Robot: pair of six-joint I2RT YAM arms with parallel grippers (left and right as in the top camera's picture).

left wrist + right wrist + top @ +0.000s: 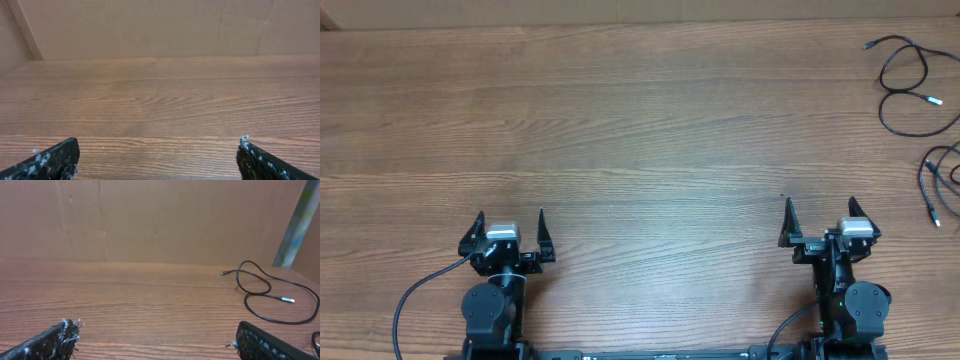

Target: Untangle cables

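Left gripper (510, 214) and right gripper (820, 202) stand released, empty, at the tabletop's (620, 120) near edge. The cables (932, 100) lie by the far right corner; a hasty pull there may tighten loops or drag one off the right edge.

A wood-grain table (620, 120) meets a plain tan wall (150, 25).

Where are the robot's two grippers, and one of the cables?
left gripper (510, 214), overhead view, midway between its fingertips.
right gripper (820, 202), overhead view, midway between its fingertips.
cable (288, 300), right wrist view, on its silver-tipped plug end.
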